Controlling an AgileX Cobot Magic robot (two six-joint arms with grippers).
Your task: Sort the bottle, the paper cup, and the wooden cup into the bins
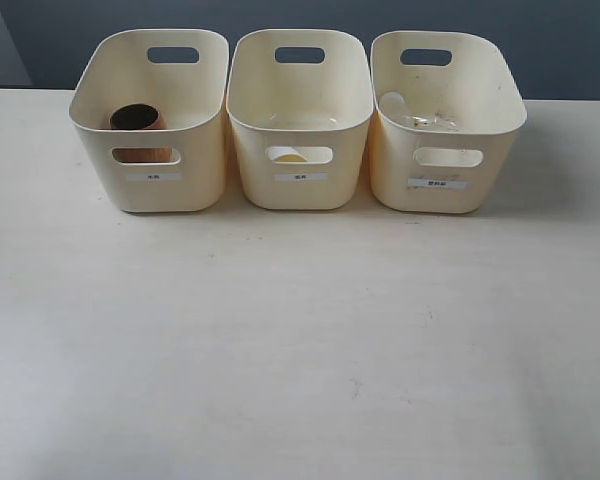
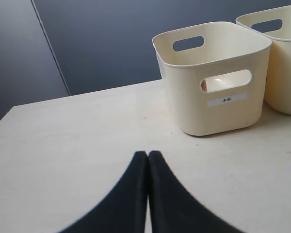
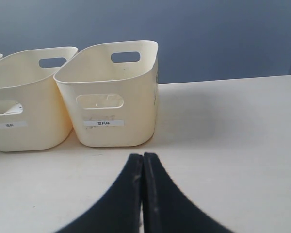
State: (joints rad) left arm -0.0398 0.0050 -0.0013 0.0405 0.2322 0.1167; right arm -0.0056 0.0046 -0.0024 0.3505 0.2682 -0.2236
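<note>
Three cream bins stand in a row at the back of the table. In the left bin (image 1: 205,120) stands the wooden cup (image 1: 137,120), also glimpsed through the handle cutout of that bin (image 2: 211,111) as the wooden cup (image 2: 213,85). The paper cup (image 1: 290,155) shows through the cutout of the middle bin (image 1: 355,115). The clear bottle (image 1: 415,115) lies inside the right bin (image 1: 500,115). My left gripper (image 2: 147,153) is shut and empty, high over bare table short of the left bin. My right gripper (image 3: 143,156) is shut and empty before the right bin (image 3: 111,92). Neither arm appears in the exterior view.
The pale wooden table (image 1: 300,350) spreads wide in front of the bins. A dark blue-grey wall (image 1: 560,40) rises behind them. The table's far edge runs just behind the bins. The middle bin (image 3: 26,107) stands beside the right one in the right wrist view.
</note>
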